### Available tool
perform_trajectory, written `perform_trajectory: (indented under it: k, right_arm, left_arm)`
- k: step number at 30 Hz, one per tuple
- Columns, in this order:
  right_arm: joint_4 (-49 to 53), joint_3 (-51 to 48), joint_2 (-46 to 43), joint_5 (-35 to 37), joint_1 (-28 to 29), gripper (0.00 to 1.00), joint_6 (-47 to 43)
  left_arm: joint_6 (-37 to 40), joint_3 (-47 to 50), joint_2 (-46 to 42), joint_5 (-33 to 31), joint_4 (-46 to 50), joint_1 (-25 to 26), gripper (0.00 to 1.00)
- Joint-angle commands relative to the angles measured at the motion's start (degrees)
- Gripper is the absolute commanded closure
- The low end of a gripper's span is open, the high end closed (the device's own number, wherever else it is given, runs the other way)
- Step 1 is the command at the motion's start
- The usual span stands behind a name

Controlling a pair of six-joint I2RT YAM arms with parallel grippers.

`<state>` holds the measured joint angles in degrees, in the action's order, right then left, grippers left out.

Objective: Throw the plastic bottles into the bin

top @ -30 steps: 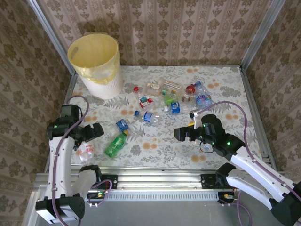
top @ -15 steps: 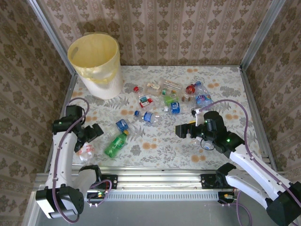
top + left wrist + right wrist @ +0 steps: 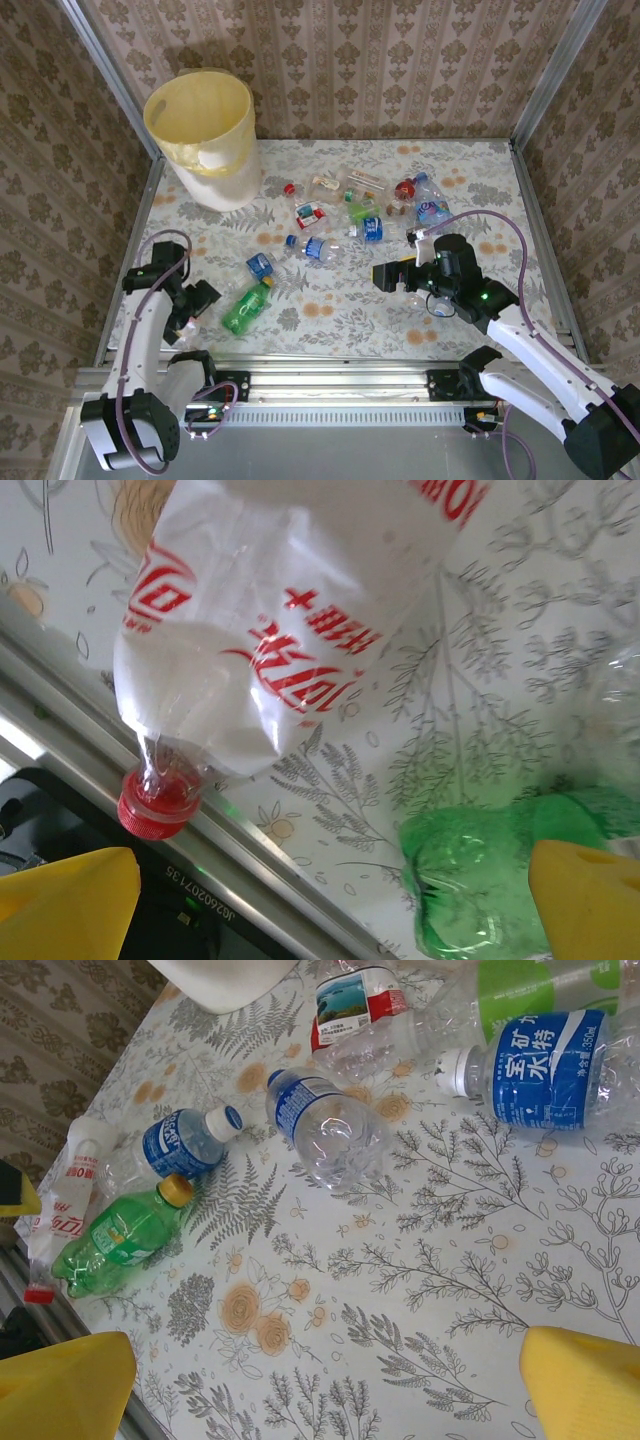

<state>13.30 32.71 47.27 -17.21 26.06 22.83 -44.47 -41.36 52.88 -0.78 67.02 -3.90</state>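
free: tbl (image 3: 340,305) ctr-front | blocked: bottle clutter (image 3: 360,210) far-mid | bin (image 3: 228,180) far-L corner

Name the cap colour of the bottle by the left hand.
Red cap, clearest in the left wrist view.

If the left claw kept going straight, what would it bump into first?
Probably the crushed red-label bottle, which lies ahead of the open left gripper; the green bottle sits off beside one finger. Depth is hard to judge.

The bottles (image 3: 330,1125) are glossy, crinkled clear plastic. The worktop (image 3: 450,1290) has a matt printed cloth; the bin (image 3: 228,185) looks smooth plastic.
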Motion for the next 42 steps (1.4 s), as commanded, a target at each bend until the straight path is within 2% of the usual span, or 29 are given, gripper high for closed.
perform_trajectory:
  k: [1,5,13,18,28,35,38,42]
  right_arm:
    - [-1.2,-0.7,0.0,-1.2,-0.4,0.00,0.2]
    - [-1.4,-1.1,-0.2,-1.2,-0.4,0.00,0.4]
    - [-1.5,-1.4,-0.4,-1.3,-0.5,0.00,0.8]
    - [-1.0,-1.3,-0.6,-1.3,-0.6,0.00,0.6]
    - [-1.2,-2.0,-1.6,-1.8,-0.7,0.00,1.6]
    - [-0.7,-1.9,-2.3,-1.9,-0.7,0.00,1.7]
    - [-0.7,-1.9,-2.1,-1.9,-0.8,0.00,2.0]
    - [-0.9,-1.7,-1.8,-2.0,-0.8,0.00,2.4]
  left_arm:
    - [-3.5,0.1,-0.2,-2.4,0.2,-0.3,0.00]
    - [-3.8,0.1,0.2,-5.2,-1.1,-0.4,0.00]
    - [-0.7,0.3,6.4,-4.9,-8.1,-1.0,0.00]
    - [0.7,0.9,8.9,-7.3,-11.0,-2.8,0.00]
    - [5.3,3.0,16.0,-3.2,-21.0,-9.9,0.00]
    - [9.0,3.9,20.4,0.0,-27.5,-11.0,0.01]
    - [10.2,4.5,21.9,2.3,-30.1,-11.0,0.04]
    - [11.3,5.2,21.4,5.0,-32.4,-11.0,0.14]
